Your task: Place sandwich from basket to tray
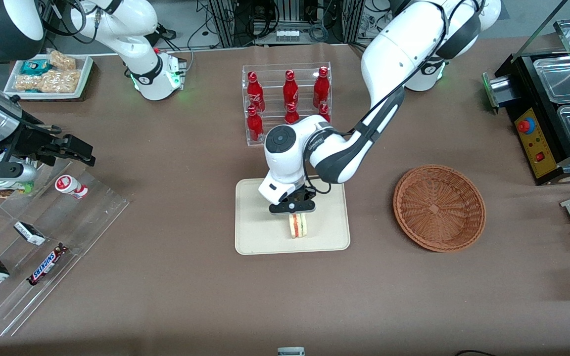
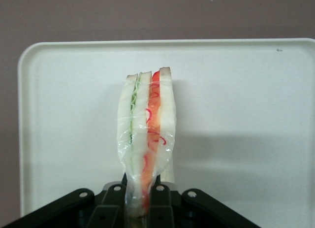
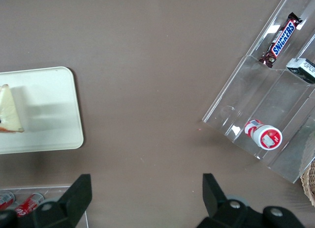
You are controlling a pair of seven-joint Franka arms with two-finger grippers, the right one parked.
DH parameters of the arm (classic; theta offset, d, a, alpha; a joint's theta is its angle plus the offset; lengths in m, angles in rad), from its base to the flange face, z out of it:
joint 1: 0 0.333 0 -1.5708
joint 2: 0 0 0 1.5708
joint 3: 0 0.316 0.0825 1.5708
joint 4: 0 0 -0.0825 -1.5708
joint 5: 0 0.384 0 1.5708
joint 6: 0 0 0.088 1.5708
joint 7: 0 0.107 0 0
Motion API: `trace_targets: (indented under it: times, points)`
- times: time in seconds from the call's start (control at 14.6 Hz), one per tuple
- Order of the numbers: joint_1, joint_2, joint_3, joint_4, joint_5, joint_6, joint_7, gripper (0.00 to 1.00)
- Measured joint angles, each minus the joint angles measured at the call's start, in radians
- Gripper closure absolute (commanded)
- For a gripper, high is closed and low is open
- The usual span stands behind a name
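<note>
The sandwich [image 1: 298, 226] is a plastic-wrapped wedge of white bread with green and red-orange layers. It stands on its edge over the cream tray [image 1: 255, 237], held by one corner. My gripper [image 1: 293, 210] is right above it and shut on it. In the left wrist view the black fingers [image 2: 112, 201] pinch the sandwich [image 2: 146, 124] at its narrow end, with the tray [image 2: 246, 114] under it. I cannot tell if the sandwich touches the tray. The brown wicker basket [image 1: 439, 207] stands empty beside the tray, toward the working arm's end of the table.
A clear rack of red bottles [image 1: 288, 99] stands farther from the front camera than the tray. A clear stepped display [image 1: 42, 247] with candy bars and a small cup lies toward the parked arm's end. A black unit with metal pans [image 1: 557, 94] stands at the working arm's end.
</note>
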Motion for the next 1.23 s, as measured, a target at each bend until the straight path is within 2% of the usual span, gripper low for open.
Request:
trace_targets:
  times: [0.07, 0.34, 0.62, 0.82, 1.03, 1.16, 1.23]
  points:
    - [-0.004, 0.005, 0.000, -0.009, 0.000, 0.036, -0.003, 0.00]
    - [-0.005, 0.000, 0.002, -0.019, 0.003, 0.064, -0.026, 0.00]
    - [0.037, -0.079, 0.008, -0.001, -0.002, -0.035, -0.044, 0.00]
    - [0.141, -0.234, 0.009, 0.011, -0.080, -0.126, -0.045, 0.00]
    - [0.274, -0.403, 0.011, 0.012, -0.134, -0.319, -0.038, 0.00]
    - [0.387, -0.500, 0.012, -0.001, -0.220, -0.434, 0.046, 0.00]
    - [0.452, -0.550, 0.012, -0.024, -0.262, -0.473, 0.143, 0.00]
